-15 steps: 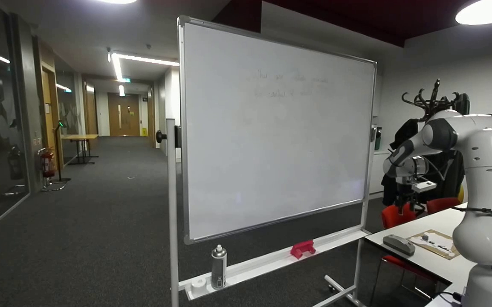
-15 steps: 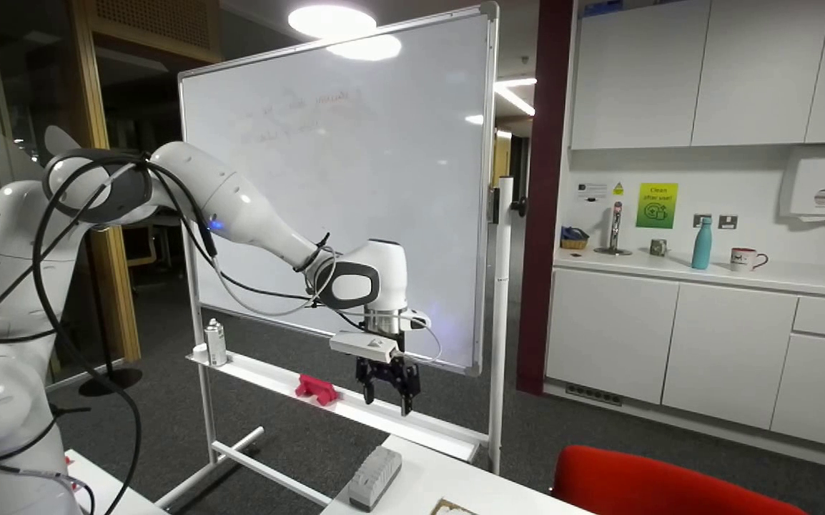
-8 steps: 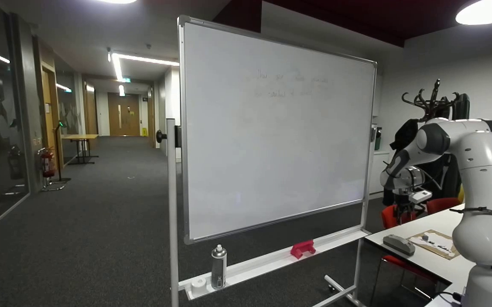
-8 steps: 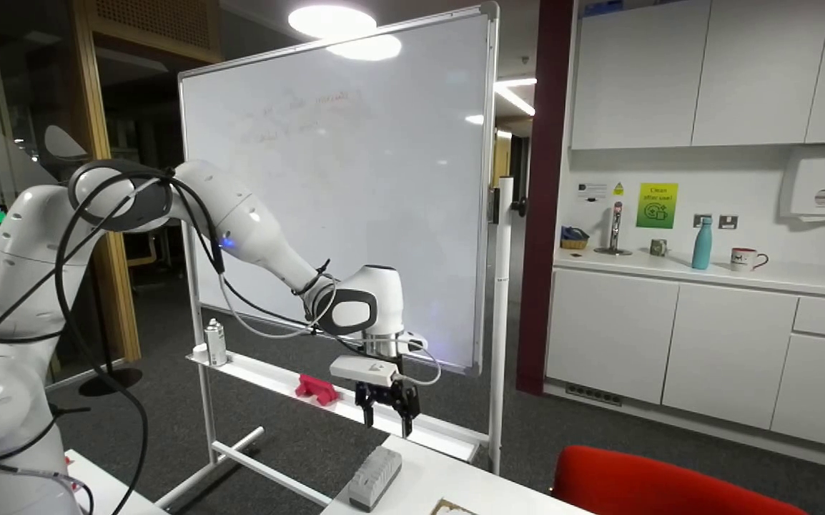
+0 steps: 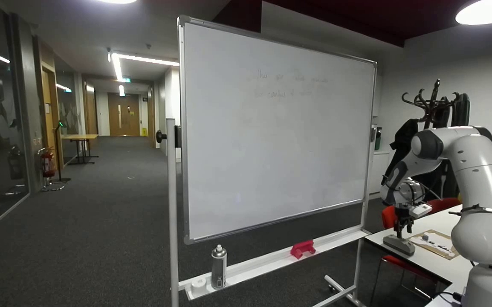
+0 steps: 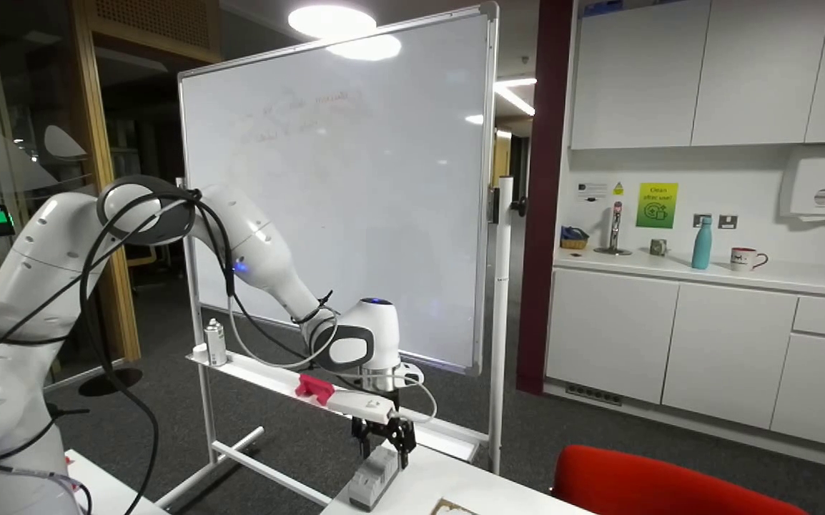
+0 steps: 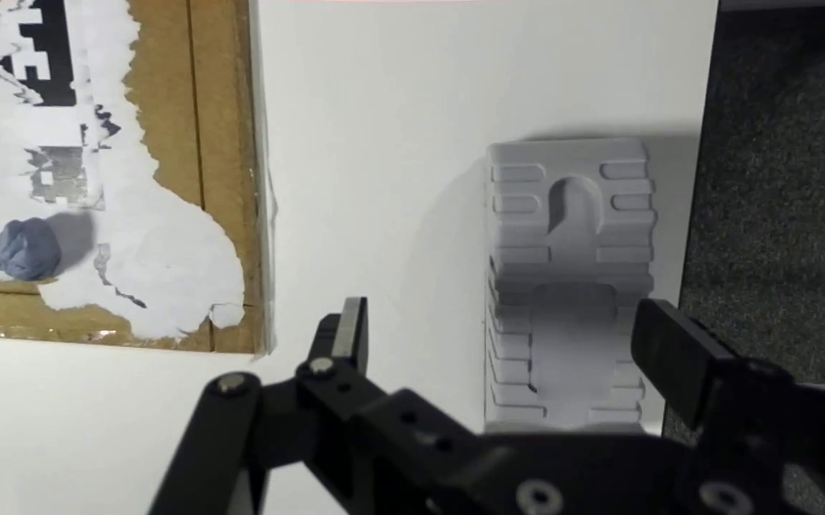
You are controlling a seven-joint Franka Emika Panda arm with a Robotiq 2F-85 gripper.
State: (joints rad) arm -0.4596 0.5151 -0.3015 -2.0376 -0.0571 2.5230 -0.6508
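The gripper (image 7: 507, 329) is released, its jaws wide apart. Between them in the wrist view, a grey block (image 7: 573, 336) is seen on the table (image 7: 377, 179), nearer the right one. Left of them, a blue lump (image 7: 25, 249) is borne by cardboard (image 7: 162, 107).

From my station I count one gripper (image 7: 504, 330), two fingers (image 7: 673, 354) on it, one grey ridged block (image 7: 570, 286), one cardboard sheet (image 7: 162, 86) and one blue lump (image 7: 26, 249). I further record one whiteboard (image 5: 280, 140), one spray can (image 5: 219, 269), one red holder (image 5: 302, 249), one teal bottle (image 6: 702, 244), two mugs (image 6: 743, 260), one basket (image 6: 571, 243), one fire extinguisher (image 5: 48, 164) and, in an exterior view, two red chair backs (image 5: 444, 204).
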